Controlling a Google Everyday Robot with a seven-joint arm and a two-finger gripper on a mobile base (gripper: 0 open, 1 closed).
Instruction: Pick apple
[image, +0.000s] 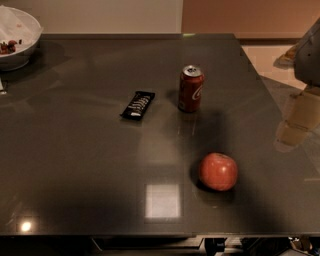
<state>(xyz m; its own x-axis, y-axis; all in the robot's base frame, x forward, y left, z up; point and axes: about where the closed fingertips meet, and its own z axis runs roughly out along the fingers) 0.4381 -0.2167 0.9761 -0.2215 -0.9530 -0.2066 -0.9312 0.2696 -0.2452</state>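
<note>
The apple (218, 171) is round and red-orange and sits on the dark table (75, 150), right of centre and near the front edge. My gripper (296, 122) comes in at the right edge of the camera view, over the table's right side. It is to the right of the apple and a little farther back, apart from it. Nothing is held in it that I can see.
A red soda can (191, 89) with a silver top stands upright behind the apple. A black snack bar (138, 105) lies left of the can. A white bowl (20, 37) sits at the back left corner. The table's right edge runs behind the gripper in the view.
</note>
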